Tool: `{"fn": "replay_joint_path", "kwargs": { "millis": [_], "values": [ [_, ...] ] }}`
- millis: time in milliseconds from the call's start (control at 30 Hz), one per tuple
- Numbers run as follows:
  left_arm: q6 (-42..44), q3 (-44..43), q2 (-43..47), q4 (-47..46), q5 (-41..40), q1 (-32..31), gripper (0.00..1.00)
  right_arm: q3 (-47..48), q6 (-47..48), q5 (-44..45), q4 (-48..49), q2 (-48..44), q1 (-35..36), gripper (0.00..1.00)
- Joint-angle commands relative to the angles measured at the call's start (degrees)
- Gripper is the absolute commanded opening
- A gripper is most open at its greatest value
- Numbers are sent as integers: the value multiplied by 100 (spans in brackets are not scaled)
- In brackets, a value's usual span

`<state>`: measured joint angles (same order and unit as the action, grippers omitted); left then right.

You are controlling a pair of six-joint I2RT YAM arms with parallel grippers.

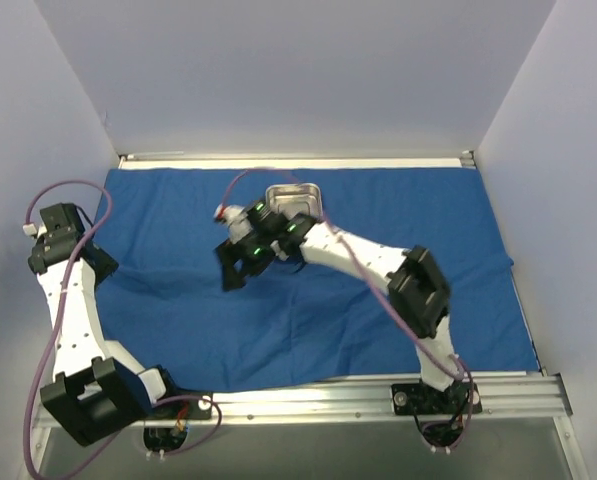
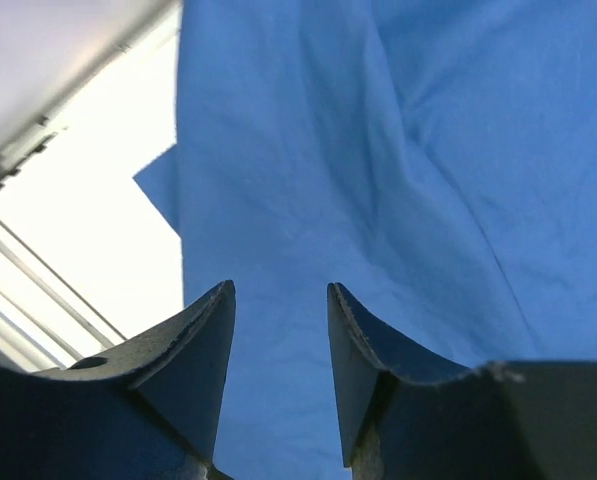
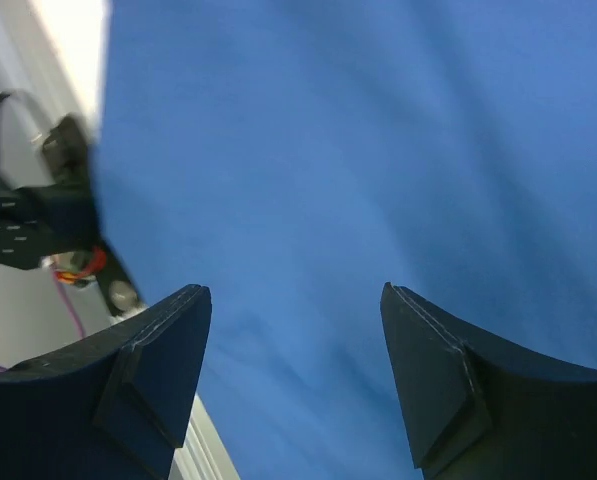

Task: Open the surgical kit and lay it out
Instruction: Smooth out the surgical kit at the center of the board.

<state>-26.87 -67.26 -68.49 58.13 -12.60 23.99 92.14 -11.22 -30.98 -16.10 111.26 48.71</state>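
Cloth wrap (image 1: 378,300), the royal-blue one, was pretty much the whole scene. It lay spread out flat over nearly all of the table with a few soft wrinkles, and its near edge ran along the aluminium rail (image 1: 378,392) where the arms are bolted. The steel tray (image 1: 294,195) sat on the blue fabric near the far edge, roughly mid-width. Its near side was hidden behind the right arm's wrist.

The right arm reached diagonally across toward the centre-left. That put the right gripper (image 3: 296,292) over bare blue fabric, just to the near-left of the tray. Its jaws were spread wide and had hold of nothing, with only cloth showing through the gap. The tips weren't touching the fabric but hanging well above it.

The left arm was folded up on the left side, with its wrist by the wrap's left edge. The left gripper (image 2: 278,290) stood about half apart, with nothing pinched between its fingers (image 2: 203,330) either. From that wrist view, a corner of the wrap met the white tabletop (image 2: 88,230) off to the left.
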Motion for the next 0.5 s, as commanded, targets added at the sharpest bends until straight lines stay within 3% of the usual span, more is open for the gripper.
{"fn": "replay_joint_path", "kwargs": {
  "millis": [0,133,300,467],
  "values": [
    [6,-208,90,147,-323,79,50,944,235,-215,177,588,788,70],
    [51,-383,274,-91,152,124,50,2051,200,-84,247,1466,1622,70],
    [200,-639,90,-275,1039,124,52,2299,-257,-171,985,2004,1931,70],
    [-107,-700,-103,-197,908,150,52,2800,-240,196,986,2671,2116,72]
  ]
}}
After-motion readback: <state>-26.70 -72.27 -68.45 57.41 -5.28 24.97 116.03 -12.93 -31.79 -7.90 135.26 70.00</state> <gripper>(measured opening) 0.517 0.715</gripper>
